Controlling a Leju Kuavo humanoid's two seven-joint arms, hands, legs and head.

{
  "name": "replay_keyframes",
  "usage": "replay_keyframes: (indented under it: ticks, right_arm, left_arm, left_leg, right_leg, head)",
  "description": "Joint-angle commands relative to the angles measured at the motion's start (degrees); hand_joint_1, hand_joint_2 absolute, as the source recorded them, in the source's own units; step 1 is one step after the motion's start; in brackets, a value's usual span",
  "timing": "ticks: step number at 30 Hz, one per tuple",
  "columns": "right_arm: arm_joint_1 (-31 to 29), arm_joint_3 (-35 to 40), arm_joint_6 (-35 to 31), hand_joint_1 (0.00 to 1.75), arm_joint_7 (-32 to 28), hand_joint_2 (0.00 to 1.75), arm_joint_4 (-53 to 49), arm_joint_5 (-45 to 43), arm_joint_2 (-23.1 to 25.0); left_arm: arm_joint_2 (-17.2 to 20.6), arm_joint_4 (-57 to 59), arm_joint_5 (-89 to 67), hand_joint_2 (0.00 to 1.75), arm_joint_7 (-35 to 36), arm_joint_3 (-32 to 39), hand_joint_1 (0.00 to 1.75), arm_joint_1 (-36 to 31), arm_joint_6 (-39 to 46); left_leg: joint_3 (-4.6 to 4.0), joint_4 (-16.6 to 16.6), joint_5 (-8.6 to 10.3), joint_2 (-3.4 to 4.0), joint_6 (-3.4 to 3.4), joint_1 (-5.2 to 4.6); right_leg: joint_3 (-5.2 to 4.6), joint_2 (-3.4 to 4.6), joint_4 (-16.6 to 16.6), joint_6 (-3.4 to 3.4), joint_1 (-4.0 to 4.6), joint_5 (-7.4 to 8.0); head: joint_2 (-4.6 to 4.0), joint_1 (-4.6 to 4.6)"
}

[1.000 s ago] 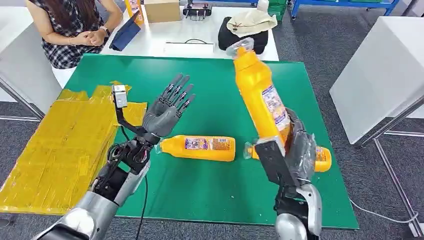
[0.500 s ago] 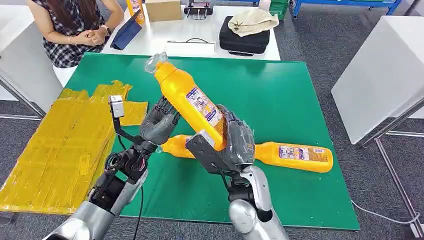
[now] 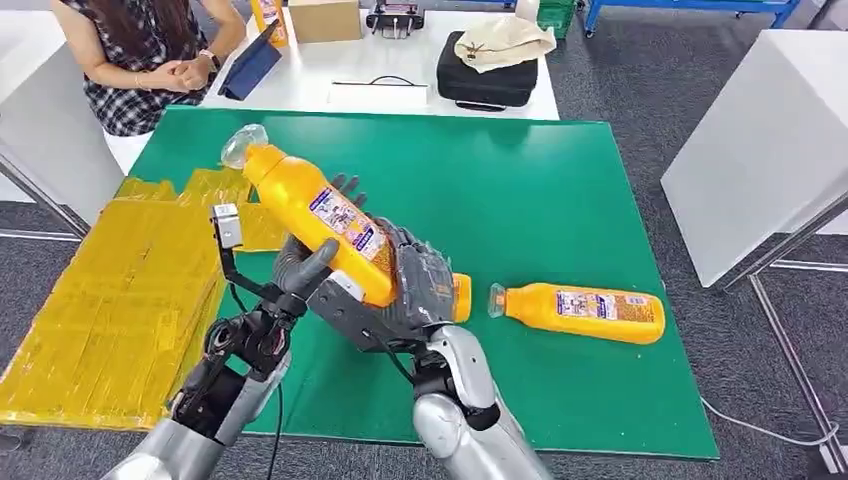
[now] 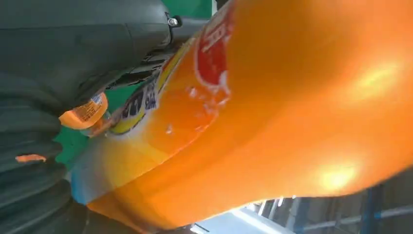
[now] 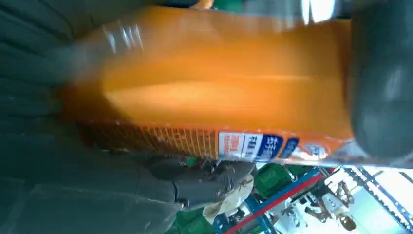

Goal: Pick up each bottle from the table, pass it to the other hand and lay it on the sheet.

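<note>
Head view: handover under way. The right robot hand (image 3: 405,295) grips the orange bottle (image 3: 315,215), tilted above the green tabletop (image 3: 540,190), against the left robot hand (image 3: 305,265), whose hold I can't confirm. Next call: left closes, right lets go, then onto the yellow sheet (image 3: 110,300).

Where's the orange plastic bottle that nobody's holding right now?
In the head view, the free orange plastic bottle lies on its side on the green mat, to the right of the right hand.
</note>
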Motion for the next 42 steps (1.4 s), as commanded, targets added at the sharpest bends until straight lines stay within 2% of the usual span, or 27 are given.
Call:
replay_keyframes:
  ticks: [1,5,7,9,11,15,16,17,20,22,25,30,37,38,39,40,41,42]
  right_arm:
    - [-6.83,9.13,-0.38,1.75,1.3,1.75,19.12,-5.74,0.52]
    - [-7.43,11.36,-0.38,1.75,1.66,1.75,20.16,-7.08,0.52]
    - [-7.54,11.91,-0.44,1.75,1.95,1.75,19.95,-7.48,0.52]
    - [-7.98,12.87,-0.39,1.75,2.37,1.75,20.25,-8.11,0.52]
    - [-7.93,16.57,0.76,1.75,2.6,1.75,20.97,-9.31,0.52]
    - [-7.67,26.91,1.83,1.75,3.81,1.75,24.3,-14.07,0.52]
    - [-7.33,28.11,2.12,1.75,4.19,1.75,25.28,-14.79,0.52]
    - [-6.57,28.27,1.79,1.75,4.15,1.75,25.66,-14.89,0.52]
    - [-6.84,28.47,0.96,1.75,3.47,1.75,26.84,-15.13,0.52]
    - [-7.22,28.73,1.13,1.75,3.31,1.75,26.92,-15.86,0.52]
    - [-7.71,28.29,1.05,1.75,3.13,1.75,26.76,-16.34,0.52]
    - [-7.58,26.39,0.59,1.75,2.53,1.75,26.98,-15.71,0.52]
    - [-6.54,16.87,-2.31,1.75,0.23,1.75,25.13,-10.74,0.52]
    - [-5.83,13.98,-3.68,1.47,-0.69,1.75,23.26,-8.63,0.1]
    - [-4.89,11.33,-4.1,0.02,-1.38,1.75,20.73,-7.47,-0.54]
    - [-3.87,8.83,-4.83,0.0,-1.73,0.0,17.45,-6.89,-1.44]
    - [-2.55,6.01,-5.12,0.0,-1.81,0.0,12.66,-5.48,-3.01]
    - [-1.52,4.42,-3.95,0.0,-2.0,0.0,9.39,-4.69,-3.93]
  left_arm:
    - [0.68,-7.46,0.32,1.75,3.09,2.67,0.0,2.99,1.02]
    - [0.36,-8.14,0.32,1.75,3.34,3.01,0.0,3.45,1.29]
    - [0.27,-8.07,0.31,1.75,3.37,3.06,0.0,3.44,1.39]
    - [0.09,-7.9,0.24,1.75,3.5,3.26,0.0,3.36,1.62]
    - [-0.09,-8.87,0.16,1.75,3.74,3.94,0.0,3.86,2.11]
    - [-0.33,-12.33,0.37,1.75,5.3,5.12,0.0,6.08,2.81]
    - [-0.52,-12.55,0.38,1.75,5.39,5.2,1.52,6.18,2.96]
    - [-0.62,-12.7,0.38,1.75,5.39,5.18,1.75,6.06,2.97]
    - [-0.77,-13.22,0.34,1.75,5.4,5.33,1.75,6.09,3.17]
    - [-0.99,-13.65,0.3,1.75,5.39,5.78,1.75,6.22,3.63]
    - [-1.6,-15.32,-0.02,1.75,5.53,6.96,1.75,6.94,4.58]
    - [-2.16,-17.15,-0.65,1.75,5.93,8.05,1.75,8.17,5.33]
    - [-2.6,-18.96,-1.97,1.75,5.98,9.65,1.75,9.57,5.94]
    - [-2.59,-19.5,-3.66,1.75,5.21,10.06,1.75,9.8,6.36]
    - [-2.58,-20.05,-6.11,1.75,3.84,10.59,1.75,9.91,7.55]
    - [-2.36,-20.88,-10.7,1.75,1.62,10.94,1.75,9.88,10.01]
    - [-2.26,-22.02,-18.73,1.75,-1.45,11.9,1.75,9.33,14.69]
    - [-2.34,-22.55,-21.01,1.75,-1.68,12.76,1.75,8.88,15.74]
  left_leg:
    - [0.48,-0.06,-0.18,0.25,-0.01,-0.02]
    - [0.44,-0.03,-0.17,0.2,-0.03,-0.01]
    - [0.14,-0.01,-0.05,0.05,-0.02,0.02]
    - [0.27,0.01,-0.1,-0.05,-0.03,0.02]
    - [0.08,-0.02,-0.01,0.0,-0.03,0.01]
    - [0.23,-0.04,-0.09,0.05,-0.03,0.01]
    - [0.18,-0.05,-0.06,0.02,-0.03,0.03]
    - [0.28,-0.07,-0.09,-0.03,-0.04,0.03]
    - [0.21,-0.04,-0.05,-0.22,-0.04,0.05]
    - [0.03,-0.02,0.02,-0.11,-0.03,0.04]
    - [0.16,0.01,-0.03,-0.22,-0.03,0.05]
    - [0.03,-0.01,0.03,-0.04,-0.03,0.05]
    - [0.07,-0.01,0.02,-0.1,-0.02,0.04]
    - [0.02,-0.01,0.03,0.05,-0.02,0.03]
    - [0.09,0.0,0.0,-0.07,-0.02,0.05]
    - [0.0,-0.01,0.04,-0.04,-0.02,0.03]
    - [0.07,0.02,0.0,-0.11,-0.01,0.04]
    - [-0.03,0.03,0.04,-0.13,-0.01,0.06]
  right_leg:
    - [0.42,0.08,-0.07,0.02,0.0,-0.12]
    - [0.4,-0.03,-0.05,0.02,0.02,-0.15]
    - [0.12,-0.09,-0.04,0.01,0.03,-0.06]
    - [0.27,-0.26,-0.03,0.02,0.04,-0.16]
    - [0.05,-0.11,-0.05,0.01,0.02,-0.04]
    - [0.2,-0.11,-0.07,0.01,0.03,-0.11]
    - [0.15,-0.11,-0.09,0.0,0.05,-0.09]
    - [0.25,-0.19,-0.11,0.0,0.04,-0.14]
    - [0.22,-0.42,-0.11,0.01,0.06,-0.17]
    - [-0.04,-0.28,-0.08,0.0,0.04,-0.08]
    - [0.15,-0.45,-0.07,0.01,0.06,-0.18]
    - [-0.05,-0.22,-0.09,-0.02,0.06,-0.08]
    - [-0.02,-0.29,-0.09,-0.01,0.05,-0.12]
    - [-0.1,-0.11,-0.08,-0.01,0.03,-0.06]
    - [0.02,-0.26,-0.09,0.0,0.06,-0.12]
    - [-0.08,-0.2,-0.08,0.0,0.04,-0.08]
    - [0.02,-0.3,-0.08,0.01,0.05,-0.13]
    - [-0.06,-0.3,-0.08,0.0,0.07,-0.09]
  head:
    - [0.0,0.0]
    - [0.0,0.04]
    - [0.0,-0.02]
    - [0.0,0.0]
    - [0.0,0.0]
    - [0.0,0.02]
    - [0.0,0.0]
    - [0.0,0.0]
    - [0.0,0.0]
    - [0.0,0.0]
    - [0.0,-0.05]
    - [0.0,-0.02]
    - [0.0,0.0]
    - [0.0,-0.02]
    - [0.0,0.0]
    - [0.0,-0.02]
    - [0.0,0.0]
    - [0.0,0.0]
